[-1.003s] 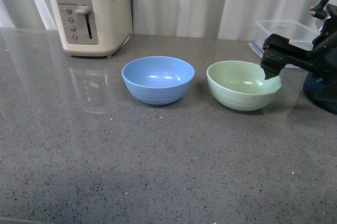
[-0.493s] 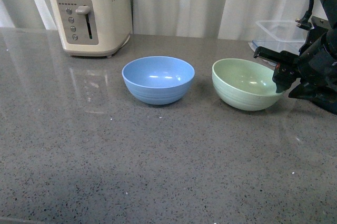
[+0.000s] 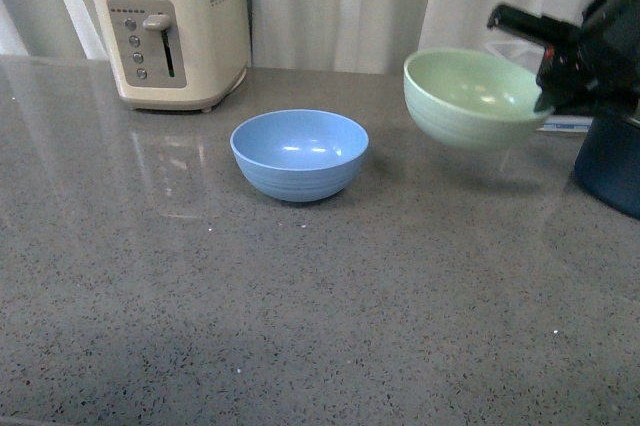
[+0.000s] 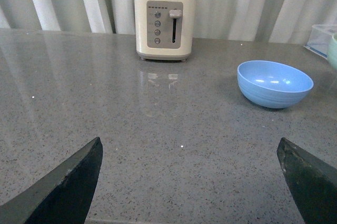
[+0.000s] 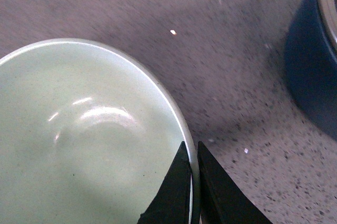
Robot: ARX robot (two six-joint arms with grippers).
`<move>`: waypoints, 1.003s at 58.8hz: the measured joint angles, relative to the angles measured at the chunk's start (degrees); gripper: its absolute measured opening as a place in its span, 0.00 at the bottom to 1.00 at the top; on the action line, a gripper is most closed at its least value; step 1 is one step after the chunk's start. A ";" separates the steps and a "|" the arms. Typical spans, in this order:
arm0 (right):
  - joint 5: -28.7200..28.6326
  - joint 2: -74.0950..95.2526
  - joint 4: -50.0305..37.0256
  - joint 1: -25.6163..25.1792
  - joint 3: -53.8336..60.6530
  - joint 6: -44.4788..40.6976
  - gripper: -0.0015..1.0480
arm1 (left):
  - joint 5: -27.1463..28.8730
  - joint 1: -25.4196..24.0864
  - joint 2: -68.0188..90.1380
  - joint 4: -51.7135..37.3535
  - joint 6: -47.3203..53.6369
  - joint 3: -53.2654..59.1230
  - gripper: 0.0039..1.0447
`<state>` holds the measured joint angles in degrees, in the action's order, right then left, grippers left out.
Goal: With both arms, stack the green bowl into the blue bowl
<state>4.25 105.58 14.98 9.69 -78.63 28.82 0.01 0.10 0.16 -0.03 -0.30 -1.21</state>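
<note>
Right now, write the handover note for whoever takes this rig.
Right gripper: jaws shut on the rim of the pale mint-green round plastic bowl, held clear of the grey speckled counter.
Left gripper: jaws open, holding nothing.
Light sky-blue round bowl: upright, empty, on the counter, left of the green bowl.
Done: green bowl grasped and off the counter.
Left: carry it over the blue bowl, lower it in, release.

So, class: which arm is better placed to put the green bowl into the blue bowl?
Right. The right gripper is shut on the rim of the green bowl, holding it clear of the counter beside the blue bowl. The left gripper is open and empty, well short of either bowl.
</note>
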 joint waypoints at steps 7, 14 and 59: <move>-0.76 -0.81 0.31 3.06 -4.46 -0.44 0.01 | 0.00 0.00 0.02 0.00 0.00 0.00 0.94; -0.83 -0.04 0.59 8.02 -9.66 -1.68 0.01 | 0.02 0.00 0.02 0.00 0.00 0.00 0.94; -0.37 13.92 3.72 15.02 -19.74 -4.55 0.27 | 0.00 0.00 0.02 0.00 0.00 0.00 0.94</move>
<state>3.88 119.50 18.70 24.71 -98.37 24.27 0.01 0.10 0.19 -0.03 -0.30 -1.21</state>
